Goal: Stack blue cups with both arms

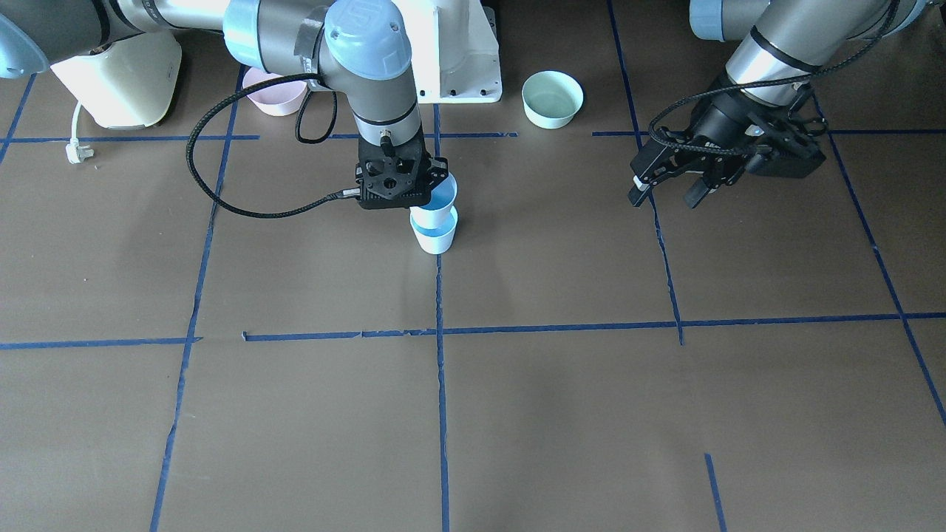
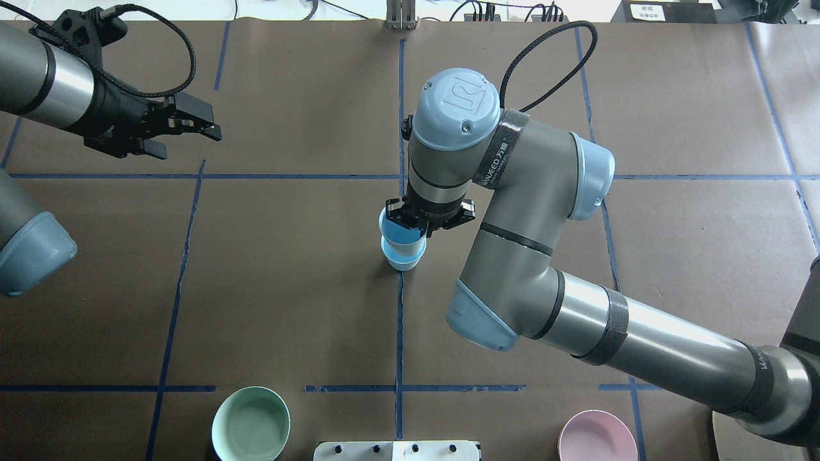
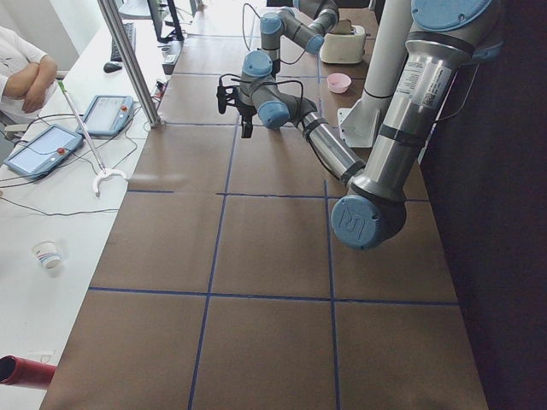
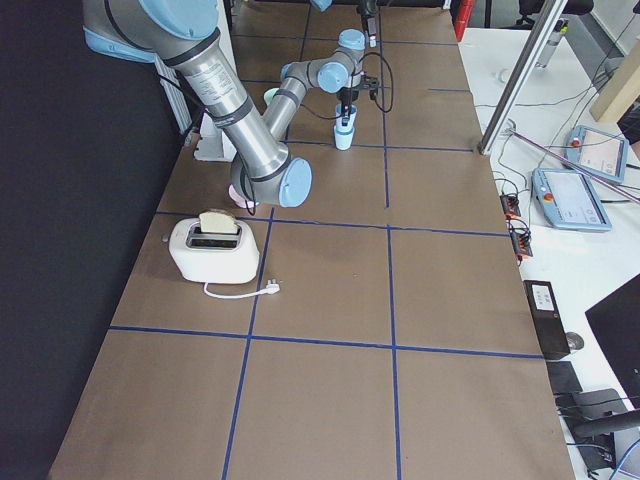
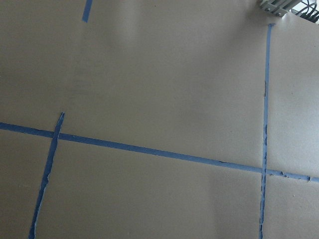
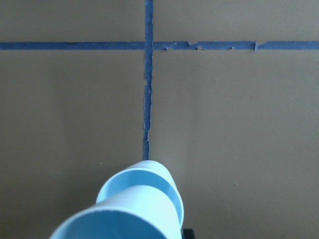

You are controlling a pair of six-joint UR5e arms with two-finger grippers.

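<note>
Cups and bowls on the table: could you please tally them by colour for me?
Blue cups: 2
Mint-green bowl: 1
Pink bowl: 1
Total: 4

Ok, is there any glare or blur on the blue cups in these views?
Right wrist view: the upper cup is soft and cropped, too near the lens. Front-facing view: both cups sharp, evenly lit. Overhead view: highlights on the right arm, none on the cups.

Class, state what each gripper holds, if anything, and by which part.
Right gripper holds the upper blue cup by its rim, above the lower blue cup. Left gripper holds nothing.
</note>
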